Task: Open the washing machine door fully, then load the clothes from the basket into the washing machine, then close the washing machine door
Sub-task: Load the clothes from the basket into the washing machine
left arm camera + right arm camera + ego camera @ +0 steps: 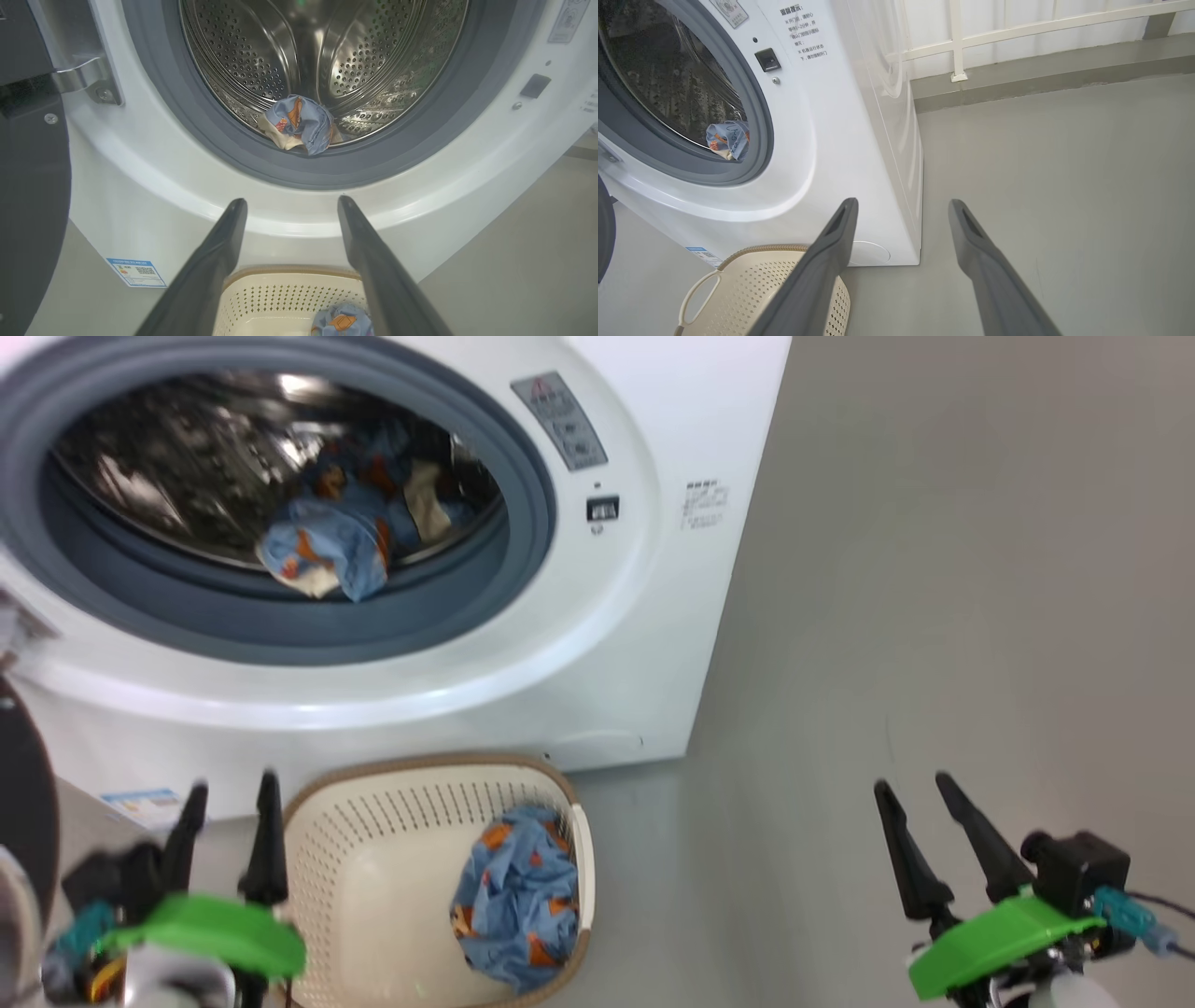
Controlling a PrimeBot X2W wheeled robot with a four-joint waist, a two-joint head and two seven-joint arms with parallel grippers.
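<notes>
The white washing machine stands with its door swung open to the left. One light-blue bundle of clothes lies at the front lip of the steel drum. On the floor before the machine sits the cream basket, and a second blue bundle rests in its right end. My left gripper hangs open just left of the basket and holds nothing. My right gripper is open over bare floor well to the right, fingers apart in the right wrist view.
Grey floor stretches to the right of the machine. A white railing and a low kerb run behind it. The door's metal hinge sits at the machine's left front. A blue label sticker marks the lower front.
</notes>
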